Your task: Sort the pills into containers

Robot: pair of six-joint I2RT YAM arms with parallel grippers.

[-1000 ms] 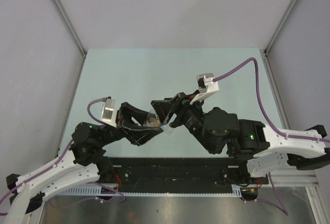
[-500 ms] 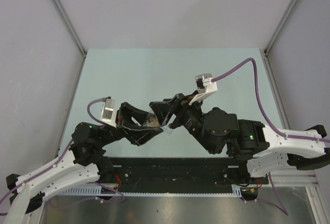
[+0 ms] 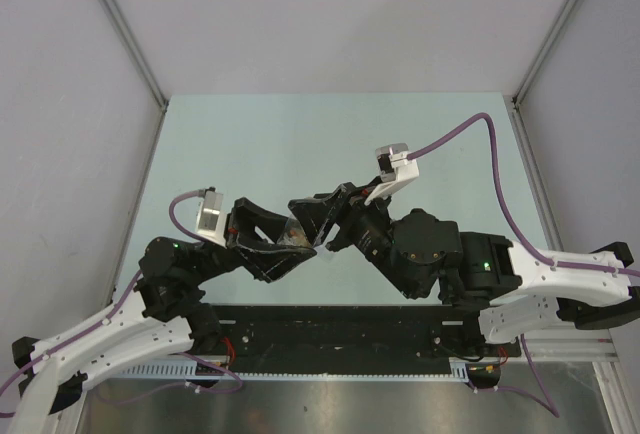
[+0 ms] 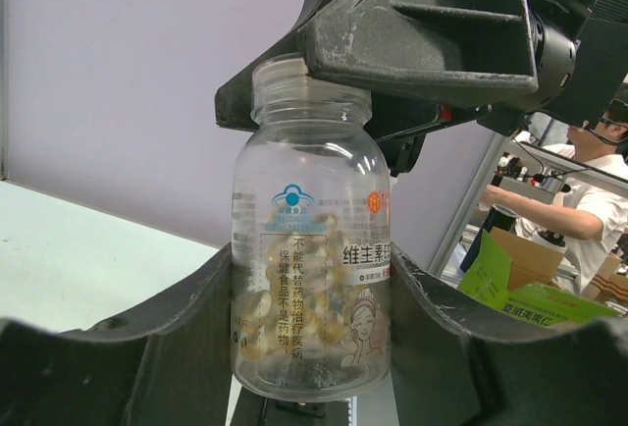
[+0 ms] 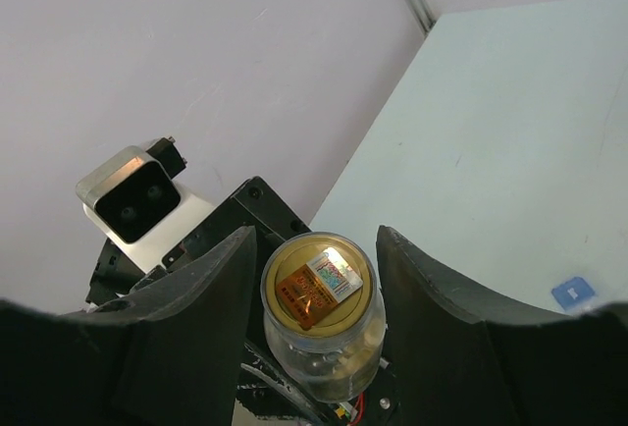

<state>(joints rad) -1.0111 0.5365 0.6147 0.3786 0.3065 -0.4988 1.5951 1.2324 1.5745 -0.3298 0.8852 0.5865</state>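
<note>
A clear jar point(image 4: 309, 249) with a printed label stands upright and lifted off the table, my left gripper point(image 4: 309, 284) shut on its lower body. Pale yellow-tan pills point(image 4: 294, 298) fill its bottom half. In the top view the jar point(image 3: 297, 237) is a small tan spot between the left gripper point(image 3: 285, 246) and the right gripper point(image 3: 318, 226). My right gripper point(image 5: 316, 241) comes at it from the side. Its open jaws sit close on either side of the jar's gold-sealed top point(image 5: 319, 284), with slim gaps. The slimmer vial is out of view.
The pale green table point(image 3: 300, 144) spreads behind the grippers, with grey walls on three sides. A small blue piece point(image 5: 572, 293) lies on the table to the right in the right wrist view. A black rail point(image 3: 330, 329) runs along the near edge.
The right wrist has turned slightly, its camera drifting a little left. The left arm and the jar have stayed still.
</note>
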